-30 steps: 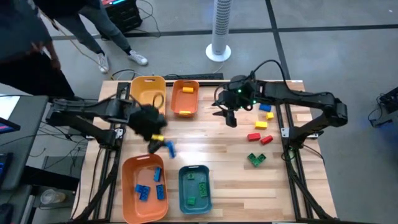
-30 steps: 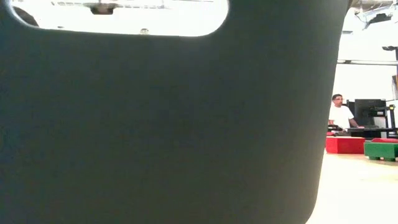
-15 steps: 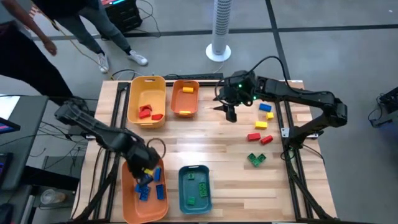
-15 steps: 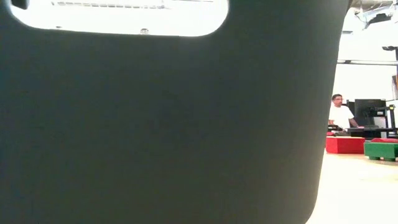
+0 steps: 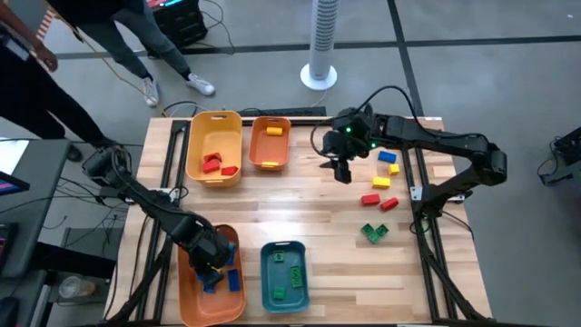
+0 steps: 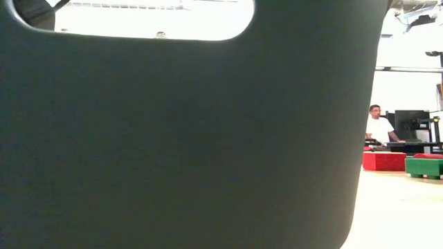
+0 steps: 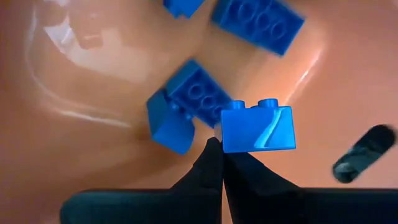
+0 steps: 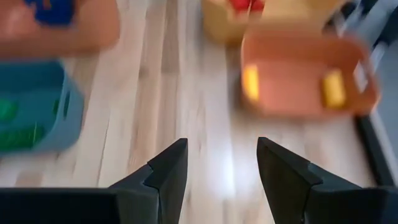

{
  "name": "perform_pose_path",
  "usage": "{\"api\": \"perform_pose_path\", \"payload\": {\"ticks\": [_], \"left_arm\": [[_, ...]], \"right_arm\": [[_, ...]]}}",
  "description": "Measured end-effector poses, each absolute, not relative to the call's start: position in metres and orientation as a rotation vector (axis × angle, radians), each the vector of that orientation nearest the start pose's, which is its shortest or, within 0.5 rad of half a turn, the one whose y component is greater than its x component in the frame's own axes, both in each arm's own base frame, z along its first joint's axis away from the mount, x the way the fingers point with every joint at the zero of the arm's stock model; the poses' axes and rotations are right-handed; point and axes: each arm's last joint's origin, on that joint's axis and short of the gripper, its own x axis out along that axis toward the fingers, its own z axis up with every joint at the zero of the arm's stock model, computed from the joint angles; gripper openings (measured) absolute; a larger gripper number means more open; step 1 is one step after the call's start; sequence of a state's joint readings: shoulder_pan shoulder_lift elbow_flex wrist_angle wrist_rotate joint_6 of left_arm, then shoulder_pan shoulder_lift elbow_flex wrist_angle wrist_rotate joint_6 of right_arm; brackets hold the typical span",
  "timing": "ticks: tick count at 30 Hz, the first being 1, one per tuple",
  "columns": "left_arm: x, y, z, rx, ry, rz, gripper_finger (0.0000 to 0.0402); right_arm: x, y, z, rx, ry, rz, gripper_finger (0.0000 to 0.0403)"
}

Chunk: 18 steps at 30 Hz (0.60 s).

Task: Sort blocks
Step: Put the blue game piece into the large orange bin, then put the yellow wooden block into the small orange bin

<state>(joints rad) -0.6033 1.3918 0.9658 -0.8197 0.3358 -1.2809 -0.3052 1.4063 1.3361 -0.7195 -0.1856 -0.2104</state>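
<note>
My left gripper (image 5: 212,261) hangs over the near orange bin (image 5: 186,295) and is shut, with a blue block (image 7: 258,129) at its fingertips (image 7: 211,163). More blue blocks (image 7: 198,99) lie on the bin's floor below. My right gripper (image 5: 341,171) stands open above the bare wood at the far middle, nothing between its fingers (image 8: 163,173). Loose blue, yellow, red and green blocks (image 5: 379,182) lie on the table's right part. My left gripper has the blue block by its lower corner (image 7: 225,148), pinched only at the free ends of the two shut fingers. The fingers slant down from above. The block sits studs up, almost level, lifted clear of the blocks on the bin floor.
A yellow bin (image 5: 196,136) with red blocks and a small orange bin (image 5: 270,156) with yellow blocks stand at the far edge. A teal bin (image 5: 267,282) with green blocks stands beside the near orange bin. A dark bin wall (image 6: 187,138) fills the low view.
My left gripper has swung from the table's middle left toward the near edge and gone down into the near orange bin, turning as it went, the blue block still at its fingertips. The right gripper has kept its place.
</note>
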Motion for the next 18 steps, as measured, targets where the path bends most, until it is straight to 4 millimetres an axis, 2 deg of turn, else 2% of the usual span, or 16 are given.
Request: {"api": "perform_pose_path", "payload": {"ticks": [4, 6, 11, 15, 18], "left_arm": [[0.201, -0.149, 0.224, -0.841, 1.552, 0.140, 0.0004], [0.202, -0.149, 0.225, -0.836, 1.532, 0.138, 0.0019], [0.203, -0.149, 0.225, -0.821, 1.522, 0.114, 0.0101], [0.202, -0.150, 0.226, -0.852, 1.571, 0.084, 0.0173], [0.204, -0.151, 0.235, -0.902, 1.621, 0.025, 0.0199]], "right_arm": [[0.268, -0.088, 0.328, 0.052, 0.925, -0.042, 0.0212], [0.260, -0.094, 0.325, 0.106, 0.985, -0.073, 0.0218], [0.244, -0.117, 0.313, 0.254, 1.044, -0.173, 0.0232], [0.232, -0.130, 0.289, 0.346, 1.112, -0.257, 0.0235], [0.219, -0.137, 0.271, 0.413, 1.191, -0.336, 0.0235]]}}
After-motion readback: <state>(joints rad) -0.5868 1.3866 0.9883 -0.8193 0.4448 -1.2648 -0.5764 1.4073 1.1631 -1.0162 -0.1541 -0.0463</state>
